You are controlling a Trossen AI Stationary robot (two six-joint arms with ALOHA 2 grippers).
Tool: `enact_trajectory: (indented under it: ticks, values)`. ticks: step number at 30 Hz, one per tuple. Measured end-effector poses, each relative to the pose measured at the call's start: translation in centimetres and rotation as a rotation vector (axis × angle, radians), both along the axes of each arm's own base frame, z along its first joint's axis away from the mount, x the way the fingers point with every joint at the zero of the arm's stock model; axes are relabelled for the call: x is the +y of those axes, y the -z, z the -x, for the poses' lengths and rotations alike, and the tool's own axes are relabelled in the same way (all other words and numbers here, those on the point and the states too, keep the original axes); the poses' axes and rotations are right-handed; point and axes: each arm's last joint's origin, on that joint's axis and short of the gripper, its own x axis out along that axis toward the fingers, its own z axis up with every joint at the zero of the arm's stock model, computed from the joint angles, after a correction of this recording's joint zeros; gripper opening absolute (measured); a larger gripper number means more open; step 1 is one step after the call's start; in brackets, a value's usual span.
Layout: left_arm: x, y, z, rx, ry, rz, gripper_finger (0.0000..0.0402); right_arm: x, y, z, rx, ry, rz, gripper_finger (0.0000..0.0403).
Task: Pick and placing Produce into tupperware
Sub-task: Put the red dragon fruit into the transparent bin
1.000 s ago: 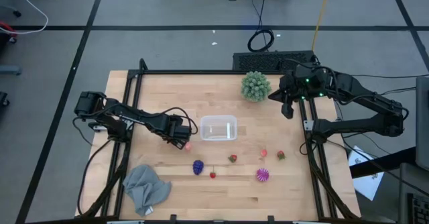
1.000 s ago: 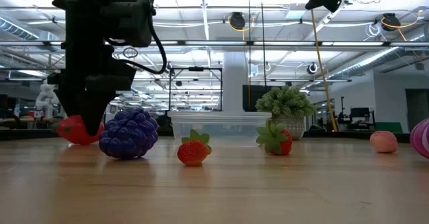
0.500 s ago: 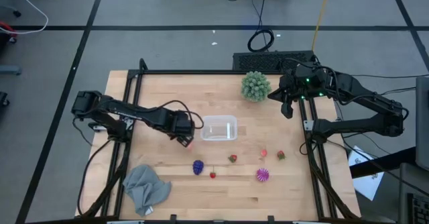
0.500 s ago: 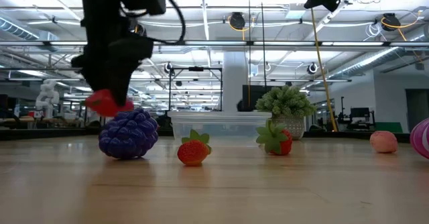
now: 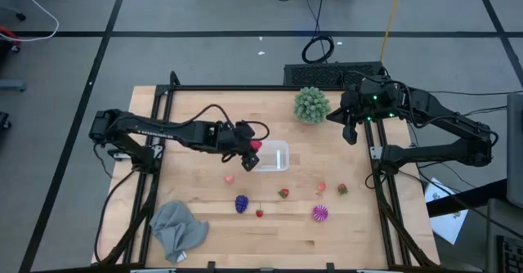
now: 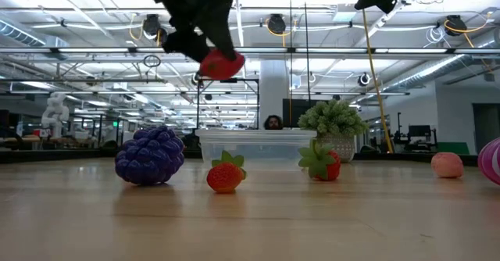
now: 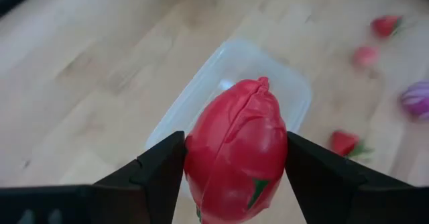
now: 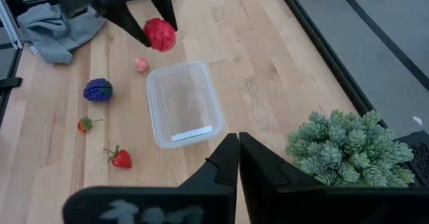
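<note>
The left gripper (image 5: 250, 148) is clamped on a red toy fruit (image 7: 236, 150), one dark finger pressed against each side of it. It hangs in the air well above the tabletop (image 5: 196, 118), at the near end of the clear tupperware (image 5: 267, 156), so that the fruit sits over the container's rim; in the low view the fruit (image 6: 220, 64) is clearly higher than the tupperware (image 6: 254, 146).

Just below that gripper on the wood lies a small pink piece (image 5: 230, 178). Farther from it, toward the table's front edge, rest a dark purple berry cluster (image 5: 242, 203) and a tiny strawberry (image 5: 260, 212). Beyond the container from the gripper lie another strawberry (image 5: 283, 193), a pink piece (image 5: 322, 188), a red piece with green leaves (image 5: 342, 189) and a striped magenta one (image 5: 319, 214). A grey cloth (image 5: 177, 229) lies crumpled at the front left corner.

The right gripper (image 5: 350, 131) waits raised at the tabletop's far right edge, its fingers pressed together and holding nothing, with a green spiky ball (image 5: 311, 105) just beside it.
</note>
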Motion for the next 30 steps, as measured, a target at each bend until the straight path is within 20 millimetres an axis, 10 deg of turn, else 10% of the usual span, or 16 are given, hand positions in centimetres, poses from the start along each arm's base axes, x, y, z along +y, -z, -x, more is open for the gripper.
enact_trajectory:
  ticks: [30]
  values:
    - [1.7, 8.0, -4.3, 0.149, 0.076, 0.067, 0.0239, 0.0, -0.1, -0.1, -0.015, -0.001, 0.007, 0.0004]
